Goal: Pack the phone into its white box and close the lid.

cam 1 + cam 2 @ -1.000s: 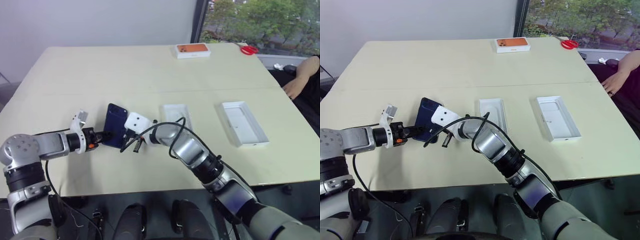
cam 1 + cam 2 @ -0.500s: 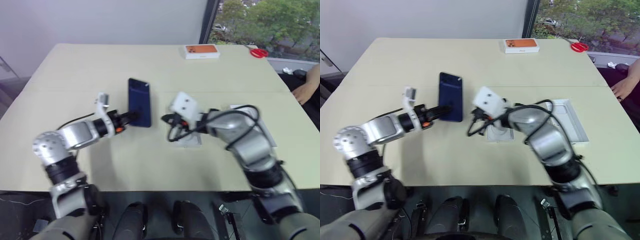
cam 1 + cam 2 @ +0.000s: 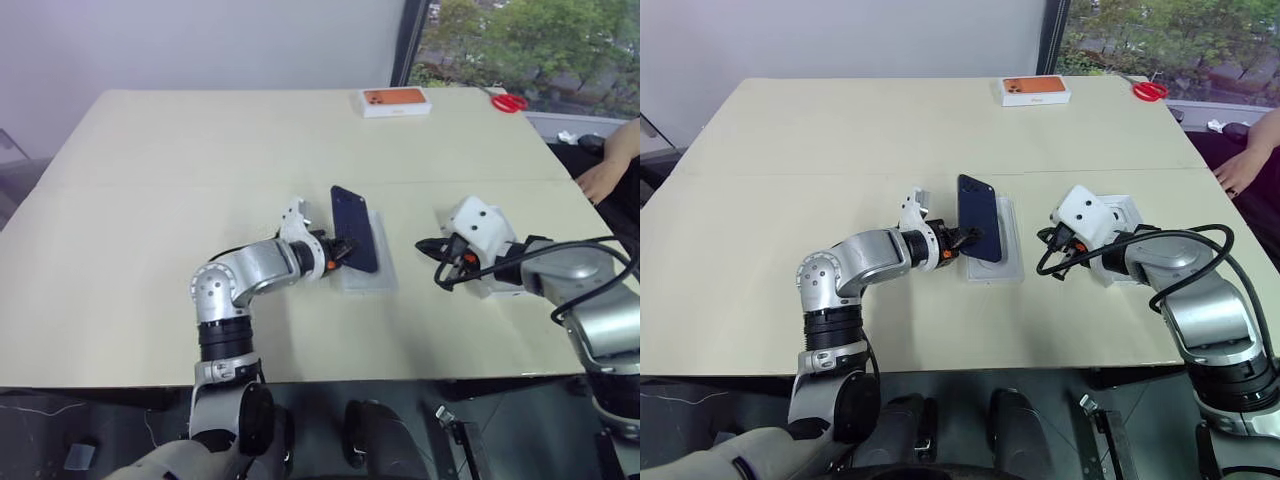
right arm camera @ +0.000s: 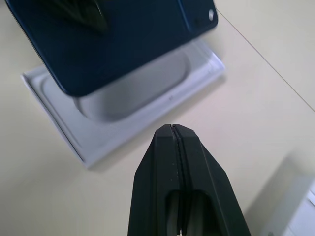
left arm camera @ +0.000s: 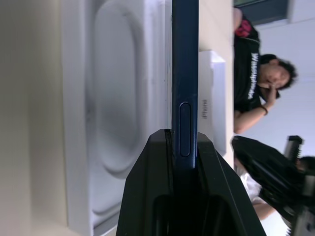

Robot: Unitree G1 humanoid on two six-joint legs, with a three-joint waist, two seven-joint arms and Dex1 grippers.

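Nearest on the table (image 3: 760, 260), the left gripper (image 3: 952, 243) is clamped on one long edge of the phone (image 3: 979, 217), carrying it tilted just above the white box (image 3: 1008, 262), while the right gripper (image 3: 1044, 243) hangs beside that tray with its fingers pressed together on nothing (a second white tray (image 3: 1127, 208) lies partly under that arm). Farther back sit an orange-topped box (image 3: 1035, 89) and red scissors (image 3: 1150, 91), and a person's hand (image 3: 1238, 172) rests at the right edge.
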